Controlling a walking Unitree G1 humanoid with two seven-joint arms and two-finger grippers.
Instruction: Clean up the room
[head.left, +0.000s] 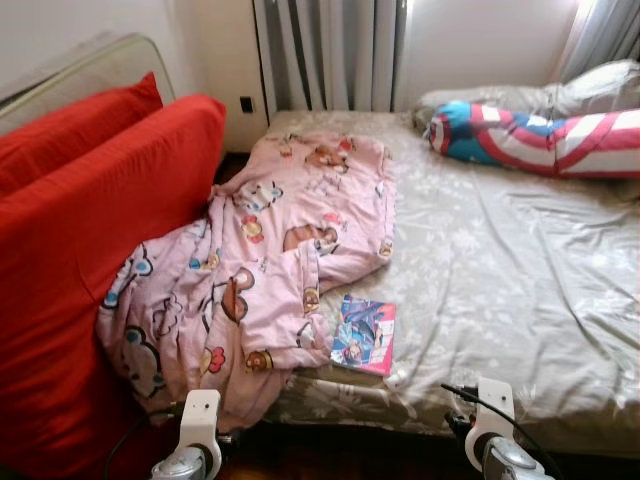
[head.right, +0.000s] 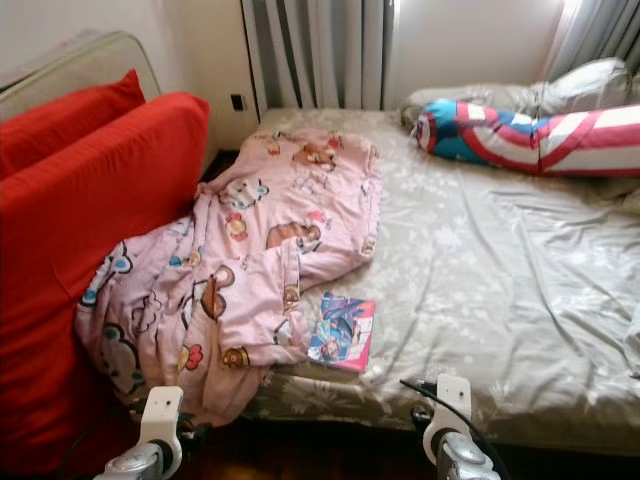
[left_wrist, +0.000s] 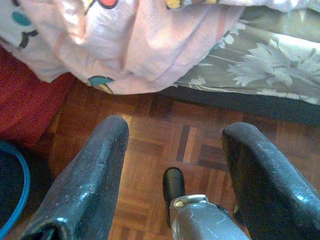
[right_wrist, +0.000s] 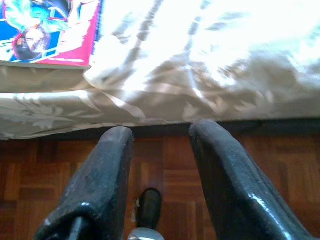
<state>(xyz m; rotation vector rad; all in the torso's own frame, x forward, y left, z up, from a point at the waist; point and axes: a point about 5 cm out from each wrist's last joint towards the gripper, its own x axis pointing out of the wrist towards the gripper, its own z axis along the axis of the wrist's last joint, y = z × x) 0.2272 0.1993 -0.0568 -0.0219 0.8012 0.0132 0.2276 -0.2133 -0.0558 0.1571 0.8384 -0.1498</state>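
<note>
A crumpled pink cartoon blanket (head.left: 270, 240) lies over the left side of the bed (head.left: 500, 270) and hangs off its near corner toward the floor. A colourful book (head.left: 365, 335) rests flat near the bed's front edge, beside the blanket. Both arms are low in front of the bed. My left gripper (left_wrist: 176, 125) is open above the wooden floor, just below the hanging blanket (left_wrist: 140, 45). My right gripper (right_wrist: 161, 129) is open too, pointing at the bed's edge, with the book (right_wrist: 50, 30) off to one side. Neither holds anything.
Large red cushions (head.left: 90, 230) stand close on the left, touching the blanket. A red, white and blue bolster (head.left: 530, 135) and a grey pillow (head.left: 590, 85) lie at the head of the bed. Grey curtains (head.left: 330, 50) hang behind. Parquet floor (left_wrist: 165, 145) shows under the grippers.
</note>
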